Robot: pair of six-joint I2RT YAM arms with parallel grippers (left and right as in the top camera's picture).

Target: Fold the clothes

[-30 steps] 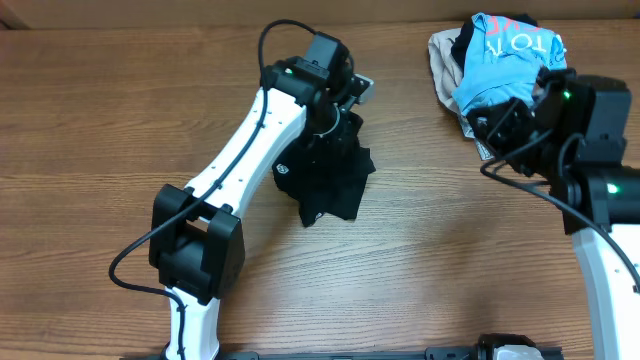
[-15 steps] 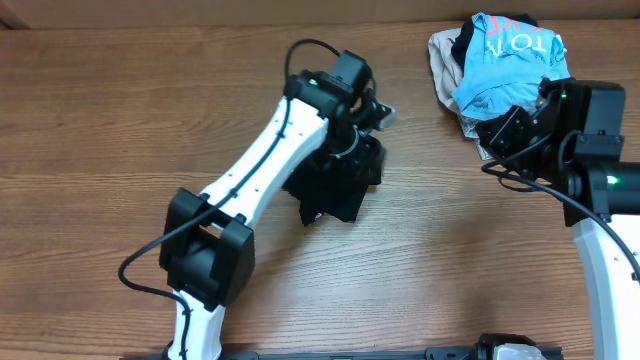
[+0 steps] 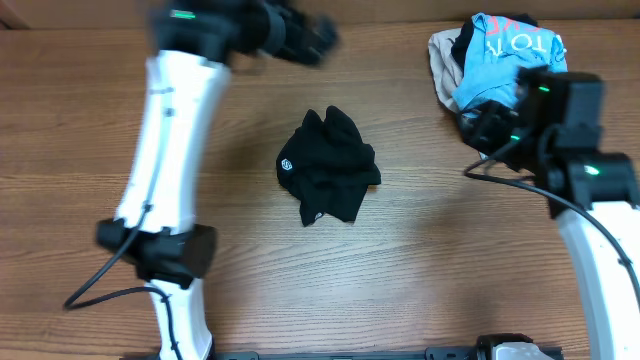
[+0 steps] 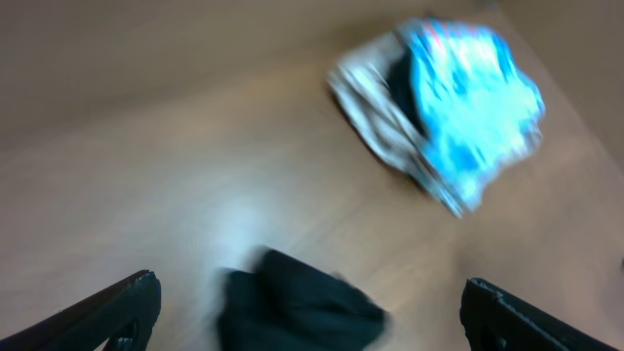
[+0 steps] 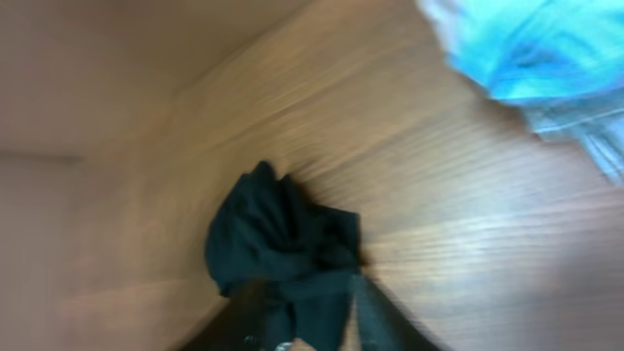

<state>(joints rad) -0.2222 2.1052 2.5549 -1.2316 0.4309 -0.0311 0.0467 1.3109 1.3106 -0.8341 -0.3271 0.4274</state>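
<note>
Plainly free for a fresh grasp: at eleven o'clock, left gripper (image 4: 311, 286) above the worktop (image 3: 450, 260), jaws wide apart, empty. At centre, the clothes (image 3: 330, 165), crumpled, touched by neither arm. At two o'clock, right gripper (image 3: 485, 125) near the light blue shirt (image 3: 505, 55); jaws impossible to judge.

Left arm (image 3: 172, 130): white links run from the base at the near edge up to the far left; the top end is blurred.
Left gripper (image 4: 310, 291): jaws spread wide, dark fingers (image 4: 115, 310) at both lower corners of the wrist view, nothing between them.
Right arm (image 3: 603, 268): white link rises from the near right, and the black wrist block is turned inward.
Right gripper (image 3: 486, 127): points left, fingers partly apart and gripping nothing; blurred in its wrist view.
</note>
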